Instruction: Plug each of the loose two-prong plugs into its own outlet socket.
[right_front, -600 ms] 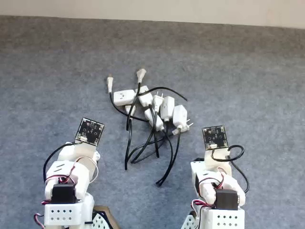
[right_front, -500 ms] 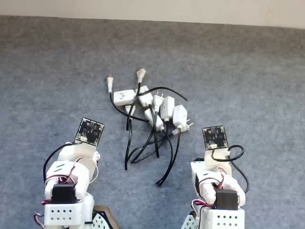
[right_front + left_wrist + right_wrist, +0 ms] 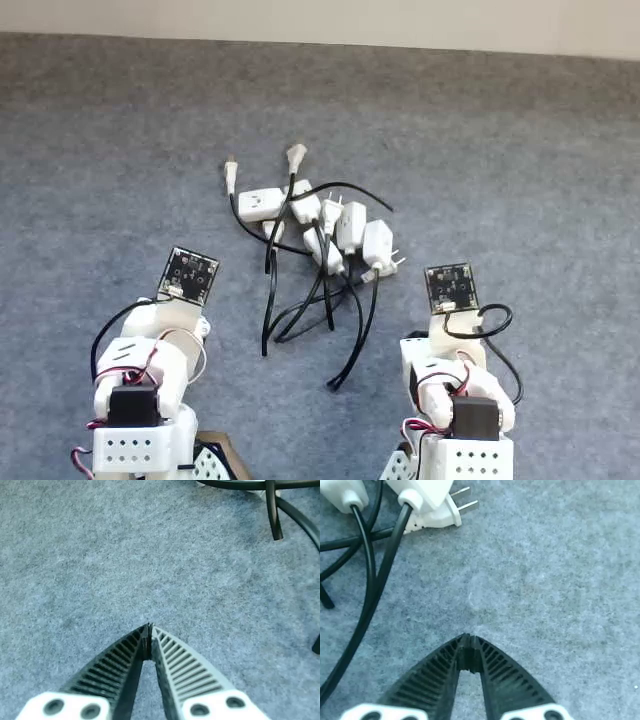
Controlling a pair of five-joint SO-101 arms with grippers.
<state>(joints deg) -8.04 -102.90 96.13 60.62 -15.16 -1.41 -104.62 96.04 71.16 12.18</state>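
Surface: you work on a grey carpet (image 3: 520, 150) that spreads under both arms.
Room: a pale wall (image 3: 320, 18) runs as a strip along 12 o'clock.
Plugs (image 3: 335, 228): a white heap mid-carpet, at 1 o'clock from your left arm (image 3: 145, 375) and 11 o'clock from your right arm (image 3: 455, 395).
Cords (image 3: 300, 300): black and tangled, trailing from the heap toward 6 o'clock.
Left gripper (image 3: 149, 628): jaws closed, empty, over bare carpet.
Right gripper (image 3: 467, 638): jaws closed, empty, with a plug near.
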